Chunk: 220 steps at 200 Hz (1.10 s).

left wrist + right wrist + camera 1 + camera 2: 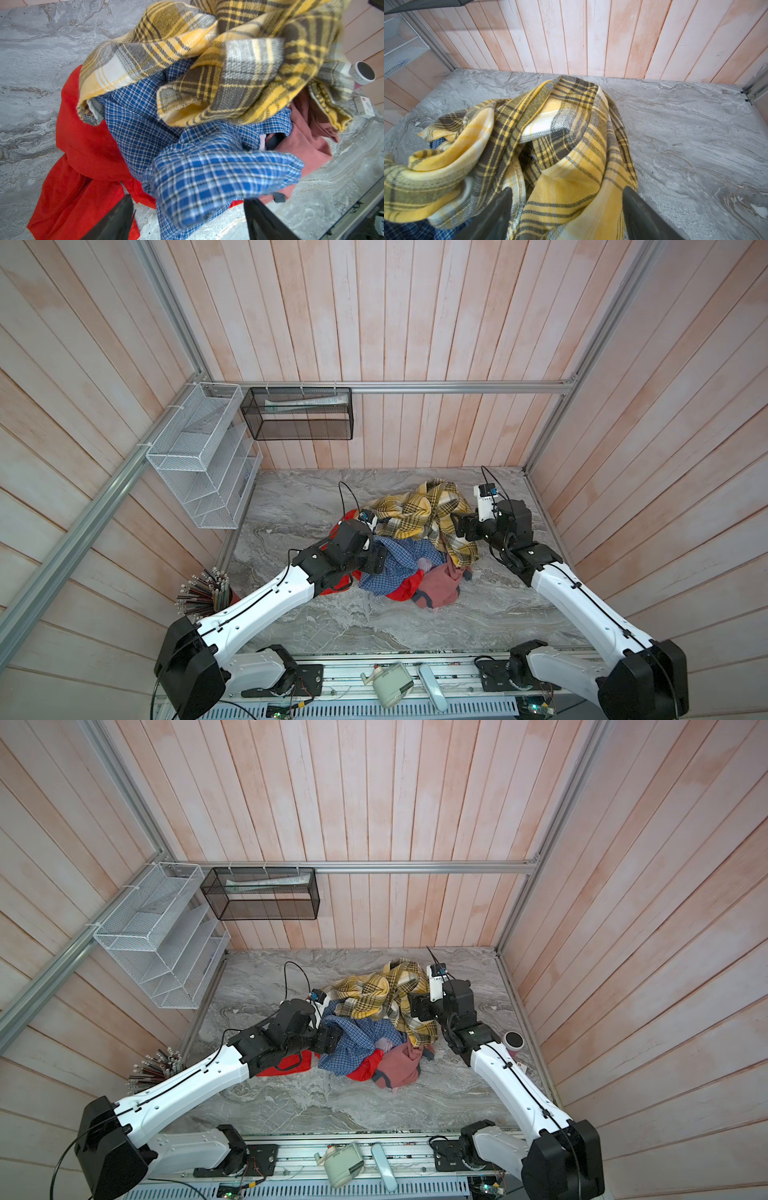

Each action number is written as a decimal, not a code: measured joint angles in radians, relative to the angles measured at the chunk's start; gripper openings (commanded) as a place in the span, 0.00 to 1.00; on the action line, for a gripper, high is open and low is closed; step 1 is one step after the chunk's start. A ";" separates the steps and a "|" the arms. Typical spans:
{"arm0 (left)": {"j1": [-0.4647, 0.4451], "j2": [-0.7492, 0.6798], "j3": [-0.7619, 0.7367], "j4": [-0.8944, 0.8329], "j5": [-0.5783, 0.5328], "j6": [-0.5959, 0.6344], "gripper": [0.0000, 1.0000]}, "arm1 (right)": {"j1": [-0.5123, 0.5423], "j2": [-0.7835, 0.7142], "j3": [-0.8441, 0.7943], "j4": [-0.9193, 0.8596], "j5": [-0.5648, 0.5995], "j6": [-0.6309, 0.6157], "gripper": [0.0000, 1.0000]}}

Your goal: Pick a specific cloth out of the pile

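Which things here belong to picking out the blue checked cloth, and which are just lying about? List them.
Job:
blue checked cloth
pile
left claw
right claw

Lying about:
white mesh rack
black mesh basket
pencil cup
pink cup
small white box

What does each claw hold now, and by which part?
Nothing is held. The left claw stands open at a fold of the blue cloth; the right claw stands open over the plaid cloth.
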 measured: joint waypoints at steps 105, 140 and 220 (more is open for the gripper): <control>0.014 0.097 0.010 0.142 0.058 0.107 0.00 | 0.000 -0.055 0.003 -0.020 0.011 -0.006 0.83; 0.000 0.011 0.143 0.075 0.063 0.109 0.00 | 0.002 -0.057 0.004 -0.024 0.011 -0.006 0.82; -0.002 0.055 0.829 -0.137 0.058 0.168 0.00 | 0.054 -0.095 0.097 -0.019 -0.054 -0.020 0.87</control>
